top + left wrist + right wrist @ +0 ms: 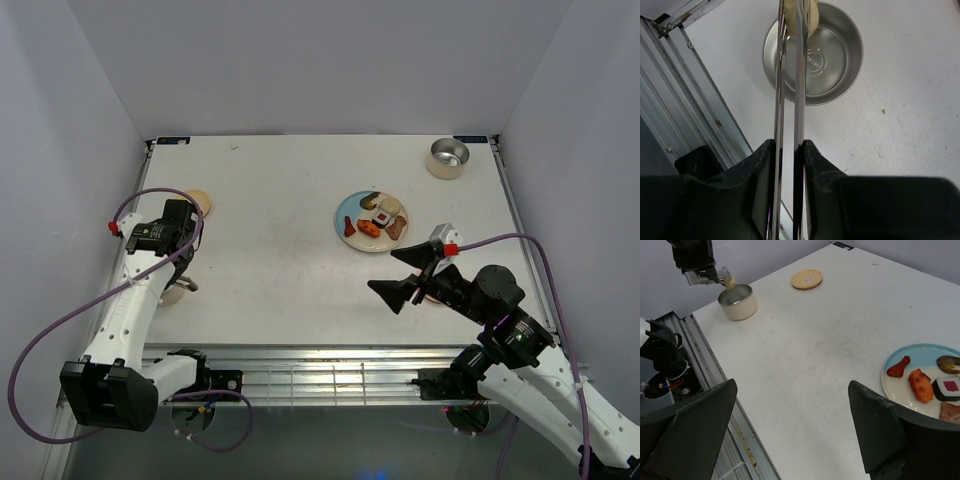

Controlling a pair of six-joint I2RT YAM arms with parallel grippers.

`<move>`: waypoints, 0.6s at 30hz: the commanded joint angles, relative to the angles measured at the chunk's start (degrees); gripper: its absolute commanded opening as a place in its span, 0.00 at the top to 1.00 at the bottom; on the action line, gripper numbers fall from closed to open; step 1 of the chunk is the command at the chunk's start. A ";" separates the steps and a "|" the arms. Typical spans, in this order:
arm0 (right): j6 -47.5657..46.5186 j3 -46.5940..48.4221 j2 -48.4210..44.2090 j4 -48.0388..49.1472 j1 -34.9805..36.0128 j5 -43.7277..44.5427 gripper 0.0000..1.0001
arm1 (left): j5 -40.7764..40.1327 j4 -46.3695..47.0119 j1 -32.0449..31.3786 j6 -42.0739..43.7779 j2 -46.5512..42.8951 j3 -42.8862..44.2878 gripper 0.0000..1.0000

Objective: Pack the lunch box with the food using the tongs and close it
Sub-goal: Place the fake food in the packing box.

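Left claw (789, 147) grips tongs (799, 95) above lunch box (850, 60).

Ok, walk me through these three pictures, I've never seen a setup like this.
The machine is a left robot arm and a right robot arm at a white table. One picture looks down from above; the other two come from a camera on each wrist. The left gripper is shut on slim silver metal tongs, which pinch a pale food lump over a round steel bowl. The right gripper is open and empty. A blue plate carries more food pieces; a tan round lid lies apart.
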 commanded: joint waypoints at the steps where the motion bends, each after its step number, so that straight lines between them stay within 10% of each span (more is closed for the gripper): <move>1: 0.08 0.14 0.28 2.54 0.41 -0.20 0.03 | -0.51 3.83 0.22 2.62 -0.50 -0.65 0.73; 18: -0.19 0.06 3.09 2.89 0.41 0.50 0.03 | 4.93 4.27 0.22 5.69 -4.64 -2.32 0.77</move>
